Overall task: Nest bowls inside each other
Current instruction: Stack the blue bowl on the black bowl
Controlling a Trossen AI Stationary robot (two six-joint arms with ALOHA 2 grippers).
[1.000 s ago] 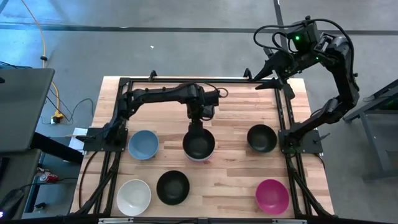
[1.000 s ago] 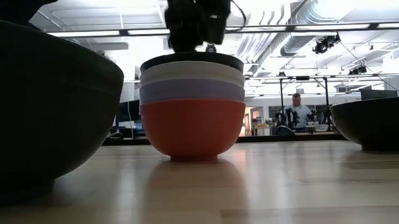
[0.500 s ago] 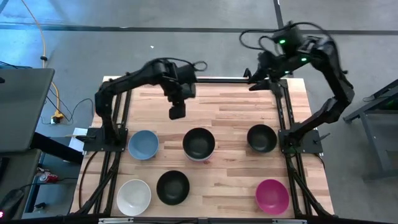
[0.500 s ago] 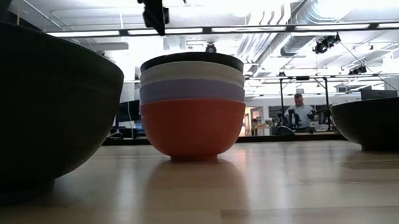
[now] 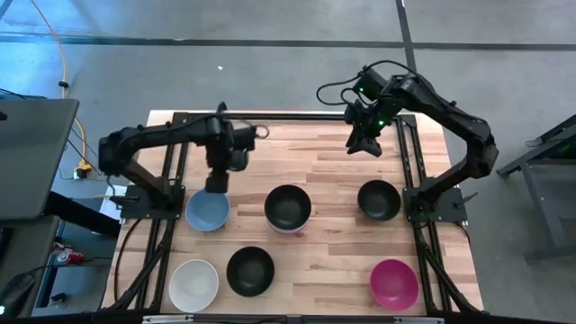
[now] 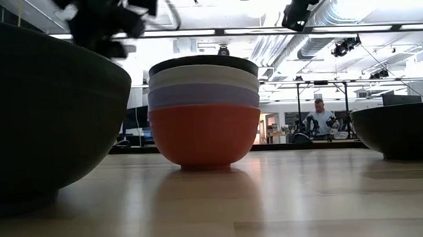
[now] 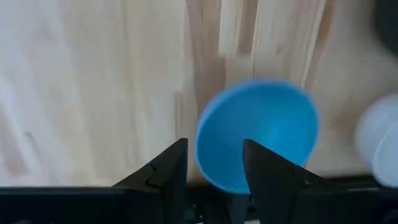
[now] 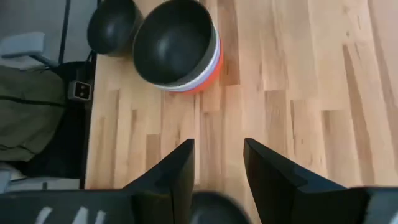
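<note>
Four bowls sit nested in the stack (image 5: 288, 209) at the middle of your table (image 5: 333, 162): red at the bottom, lavender and white above it, black on top, as your low view shows (image 6: 204, 112). Your left gripper (image 5: 216, 184) hangs just over the far rim of the blue bowl (image 5: 207, 210), which stands to the left of the stack. In your left wrist view its fingers (image 7: 168, 171) stand apart with nothing between them, and the blue bowl (image 7: 258, 134) lies below them, seemingly untouched.

Your right gripper (image 5: 365, 144) is raised over the far part of the table, well apart from every bowl. Its fingers (image 8: 177, 171) are spread and empty, and past them your right wrist view takes in the stack (image 8: 177, 46) and another black bowl (image 8: 112, 28).

A loose black bowl (image 5: 379, 199) stands to the right of the stack. Along the near edge you have the white bowl (image 5: 193, 283), a second loose black bowl (image 5: 249, 271) just beside it, and the magenta bowl (image 5: 393, 283) toward the right corner.

A person (image 6: 316, 117) shows far off in the room behind the table.
</note>
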